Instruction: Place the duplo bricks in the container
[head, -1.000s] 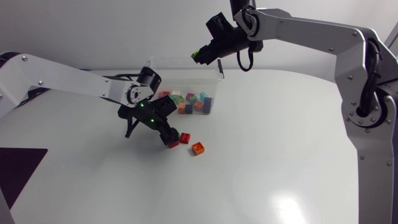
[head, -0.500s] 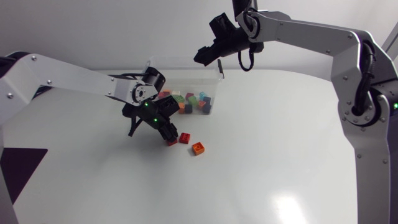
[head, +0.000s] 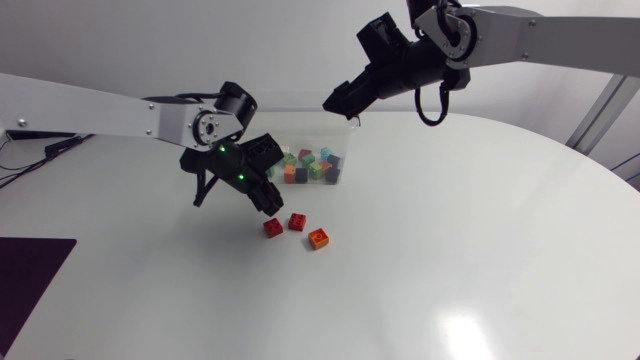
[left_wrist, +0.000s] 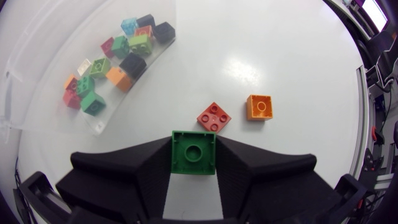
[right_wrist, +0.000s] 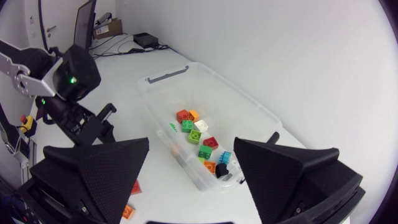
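**Orange brick**: loose on the worktop around its middle, the nearest item to the near edge. Studs down, touched by nothing.

**Right red brick**: loose, just beside the orange brick and slightly farther back. The left wrist view shows it just ahead of your left fingertips, with the orange brick beside it.

**Left red brick**: loose, just beside the right red brick, apart from it.

**Left gripper**: your left arm comes in from the left edge. The gripper hangs above the worktop, just beyond the left red brick. Its fingers are clamped on the green brick.

**Green brick**: pinched from two sides between the left fingers, its hollow underside facing the camera, clear of the worktop.

**Container**: clear tub standing near the far edge, just beyond the left gripper.

**Stored bricks**: a mixed lot of red, green, orange, blue, black and white, spread across the tub's width.

**Right gripper**: your right arm comes in from the right. The gripper hangs above the tub's far right corner, its fingers spread wide with nothing between them.
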